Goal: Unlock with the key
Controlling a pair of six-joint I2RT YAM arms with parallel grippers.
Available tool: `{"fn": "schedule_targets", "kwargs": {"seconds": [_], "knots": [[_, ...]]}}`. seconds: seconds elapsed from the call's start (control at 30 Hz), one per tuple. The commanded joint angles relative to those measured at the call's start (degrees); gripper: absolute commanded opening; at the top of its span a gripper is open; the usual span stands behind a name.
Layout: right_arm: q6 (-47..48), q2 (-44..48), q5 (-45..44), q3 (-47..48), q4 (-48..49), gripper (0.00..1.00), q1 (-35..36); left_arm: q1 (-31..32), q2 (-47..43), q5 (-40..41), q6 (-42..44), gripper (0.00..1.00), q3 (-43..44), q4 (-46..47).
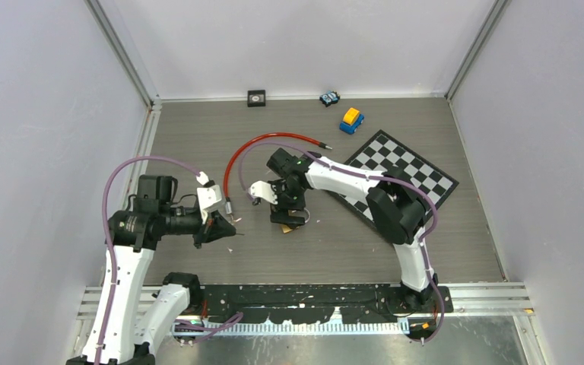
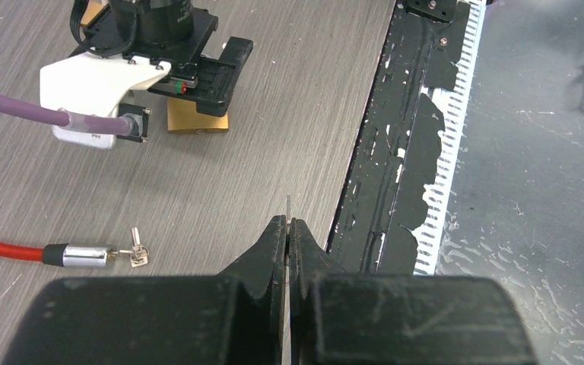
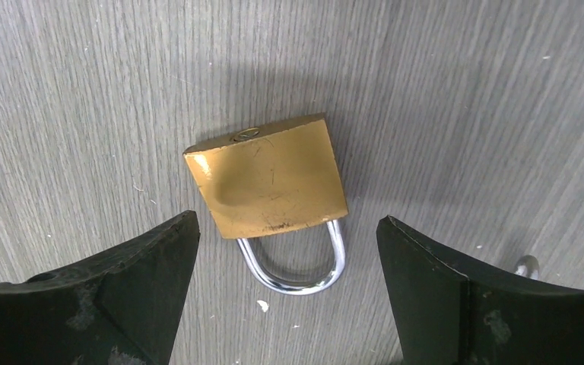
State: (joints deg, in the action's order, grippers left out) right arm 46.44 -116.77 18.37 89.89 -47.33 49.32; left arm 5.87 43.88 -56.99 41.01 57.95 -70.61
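Observation:
A brass padlock [image 3: 270, 182] lies flat on the grey wood table, keyhole end away from the right wrist camera and steel shackle [image 3: 298, 268] toward it. My right gripper [image 3: 287, 220] hovers right over it, open wide, with one finger on each side of the shackle end and neither touching. From above, the padlock [image 1: 285, 227] peeks out beneath that gripper [image 1: 289, 213]. My left gripper [image 2: 288, 222] is shut on the key: a thin metal blade [image 2: 288, 202] pokes out between its fingertips, edge-on. It sits left of the padlock [image 2: 196, 122], a short gap away, and shows in the top view as well [image 1: 224, 228].
A red cable [image 1: 258, 144] curves across the table, its metal end [image 2: 84, 255] carrying a few small keys [image 2: 137, 255]. A checkerboard [image 1: 418, 179] lies at the right. Two toy cars [image 1: 352, 119] [image 1: 329, 98] and a small black box [image 1: 256, 97] sit by the back wall. A black rail [image 2: 403, 152] lines the near edge.

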Motion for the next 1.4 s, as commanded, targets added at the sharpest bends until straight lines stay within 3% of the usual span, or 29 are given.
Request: {"fn": "schedule_targets", "kwargs": {"seconds": [0.0, 0.23, 0.5, 0.77, 1.0, 1.27, 1.37], "knots": [[1.29, -1.52, 2.36, 2.38, -0.92, 0.92, 0.75, -0.22, -0.28, -0.84, 0.37, 0.0, 2.07, -0.43], [1.47, -2.28, 1.54, 1.8, 0.11, 0.92, 1.97, -0.19, -0.63, -0.59, 0.04, 0.0, 1.94, -0.12], [1.55, 0.24, -2.37, -5.0, 4.82, 0.92, 3.79, -0.22, -0.94, -0.76, -0.1, 0.0, 2.23, -0.21], [0.52, 1.24, -2.09, -8.44, 7.11, 0.8, 3.81, -0.21, -1.49, -0.5, 0.97, 0.0, 2.94, -1.56], [-1.23, 2.8, -0.13, -9.93, 7.16, 0.57, 3.0, -0.23, -1.67, -0.4, 2.26, 0.0, 2.58, -2.42], [-7.75, 7.92, 2.64, -14.43, 10.72, 0.12, 0.49, -0.22, -1.21, -1.63, 0.61, 0.0, -0.14, 1.04], [-10.02, 11.21, 3.59, -16.09, 12.16, 0.04, -1.11, -0.23, -0.46, -2.41, -3.58, 0.0, -1.99, 4.92]]}}
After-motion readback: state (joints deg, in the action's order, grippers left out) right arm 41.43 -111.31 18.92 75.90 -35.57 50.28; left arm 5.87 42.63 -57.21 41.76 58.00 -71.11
